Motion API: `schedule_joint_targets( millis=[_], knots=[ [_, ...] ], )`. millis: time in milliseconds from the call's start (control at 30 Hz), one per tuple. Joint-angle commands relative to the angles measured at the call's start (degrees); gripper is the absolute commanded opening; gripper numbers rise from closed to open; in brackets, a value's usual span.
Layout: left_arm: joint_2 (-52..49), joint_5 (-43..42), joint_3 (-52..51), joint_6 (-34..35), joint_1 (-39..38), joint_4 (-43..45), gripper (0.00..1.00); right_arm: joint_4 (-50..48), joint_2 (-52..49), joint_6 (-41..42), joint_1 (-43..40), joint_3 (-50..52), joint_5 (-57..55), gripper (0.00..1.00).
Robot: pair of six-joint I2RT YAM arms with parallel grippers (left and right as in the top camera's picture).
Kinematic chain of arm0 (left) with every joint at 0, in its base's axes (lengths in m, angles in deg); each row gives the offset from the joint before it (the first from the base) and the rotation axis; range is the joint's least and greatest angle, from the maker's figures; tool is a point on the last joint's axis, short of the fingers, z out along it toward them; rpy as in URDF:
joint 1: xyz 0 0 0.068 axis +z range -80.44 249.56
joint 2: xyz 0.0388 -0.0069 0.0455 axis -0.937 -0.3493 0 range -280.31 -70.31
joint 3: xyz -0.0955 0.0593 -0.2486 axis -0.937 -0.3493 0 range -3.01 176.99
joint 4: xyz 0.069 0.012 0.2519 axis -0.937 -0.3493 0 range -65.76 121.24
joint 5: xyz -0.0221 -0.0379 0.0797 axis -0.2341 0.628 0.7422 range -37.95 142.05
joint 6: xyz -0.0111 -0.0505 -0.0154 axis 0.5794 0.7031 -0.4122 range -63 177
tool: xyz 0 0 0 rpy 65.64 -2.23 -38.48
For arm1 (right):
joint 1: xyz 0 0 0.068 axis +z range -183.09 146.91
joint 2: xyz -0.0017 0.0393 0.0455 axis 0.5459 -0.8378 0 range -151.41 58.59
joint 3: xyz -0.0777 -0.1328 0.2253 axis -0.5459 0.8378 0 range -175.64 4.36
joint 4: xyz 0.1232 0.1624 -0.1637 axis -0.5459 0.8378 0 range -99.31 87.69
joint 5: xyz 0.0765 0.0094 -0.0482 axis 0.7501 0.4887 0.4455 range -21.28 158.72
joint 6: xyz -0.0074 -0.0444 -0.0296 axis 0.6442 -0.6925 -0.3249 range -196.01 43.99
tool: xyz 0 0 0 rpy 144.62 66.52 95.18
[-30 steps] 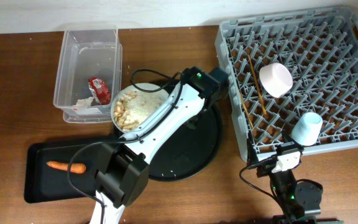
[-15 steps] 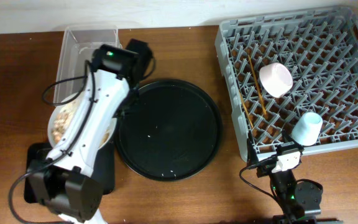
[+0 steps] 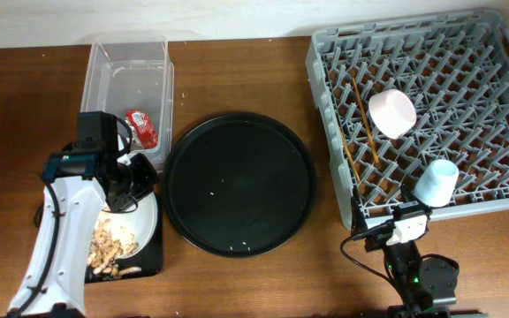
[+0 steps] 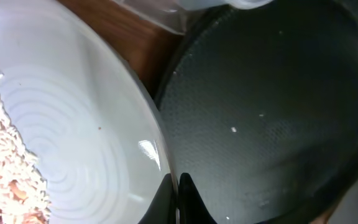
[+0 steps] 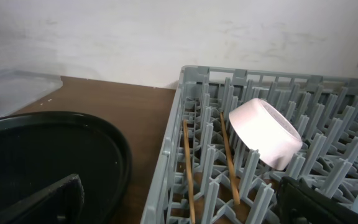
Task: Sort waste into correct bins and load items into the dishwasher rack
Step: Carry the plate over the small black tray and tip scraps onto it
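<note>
Overhead, the left hand (image 3: 133, 187) clamps the rim of the pale grey plate (image 3: 141, 223) at the near-left corner of the tabletop (image 3: 25, 88). The plate is tipped above the shallow black tray (image 3: 140, 272), and beige rice scraps (image 3: 106, 246) are heaped along its lower, near side.

The left wrist camera shows the two fingertips (image 4: 166, 198) pinched together on the plate's edge. The scraps cling to the near side of the dish, and the round black tray (image 4: 266, 124) lies just beyond the rim.

Just behind the plate, toward the far-left corner, the clear tub (image 3: 104, 71) holds the red wrapper (image 3: 141, 127). The round black tray sits mid-tabletop, between the tub and the grey rack (image 3: 493, 53), which fills the far-right corner.

In the rack, the white-pink bowl (image 3: 391, 113) rests on its side among the pegs. The wooden chopsticks (image 3: 363, 124) lie along the rows beside it, nearer the rack's left wall. The light-blue cup (image 3: 436, 183) lies on its side at the rack's near edge.

The right hand (image 5: 179, 183) hangs by the near-right edge, its fingers spread wide and holding nothing, facing the rack's near-left corner.
</note>
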Motion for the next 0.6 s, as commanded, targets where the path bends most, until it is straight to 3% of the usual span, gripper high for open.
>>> schedule_joint_targets(
  millis=[0, 200, 300, 400, 567],
  knots=[
    [6.51, -3.56, -0.11, -0.70, 0.28, 1.20, 0.00, 0.17, 0.44, 0.42, -0.37, 0.42, 0.48, 0.98],
    [18.93, -8.41, -0.52, 0.35, 6.01, -0.13, 0.00, 0.15, 0.44, 0.42, -0.37, 0.42, 0.48, 0.98],
    [22.29, -14.67, -7.06, 0.02, 12.90, 1.44, 0.00, 0.15, 0.44, 0.42, -0.37, 0.42, 0.48, 0.98],
    [24.17, -26.53, -15.32, -2.34, 19.98, 8.52, 0.00, 0.15, 0.44, 0.42, -0.37, 0.42, 0.48, 0.98],
    [28.26, -35.60, -16.15, -6.36, 26.32, 9.62, 0.00, 0.17, 0.44, 0.42, -0.37, 0.42, 0.48, 0.98]
  ],
)
